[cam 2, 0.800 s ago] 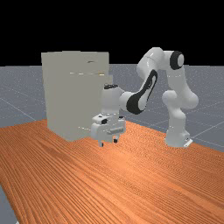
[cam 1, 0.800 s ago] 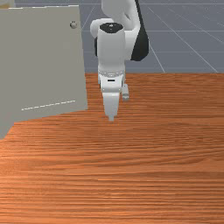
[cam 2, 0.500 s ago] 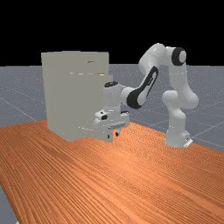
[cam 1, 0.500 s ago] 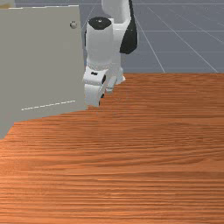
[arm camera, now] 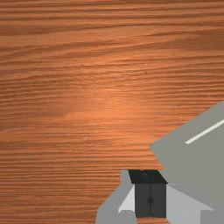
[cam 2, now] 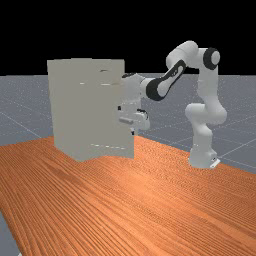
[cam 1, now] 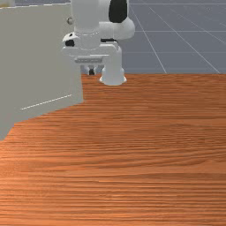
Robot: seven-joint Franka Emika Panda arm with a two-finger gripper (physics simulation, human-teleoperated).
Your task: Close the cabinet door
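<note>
Cabinet door [cam 1: 39, 62]: one, ajar, at the front view's left, hinged to its cabinet [cam 2: 65, 110], swung out toward the arm. Hand [arm camera: 150, 192]: fingers pressed together, beside the door's free edge [cam 1: 81, 84]. Method, as judged: press on the face bearing the knob [cam 1: 69, 20], near that edge for leverage; follow the door's arc, steadily. Hazard: slipping past the edge, leaving it ajar.

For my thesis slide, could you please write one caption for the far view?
Panda arm, its end effector near the cabinet's open door.
</note>
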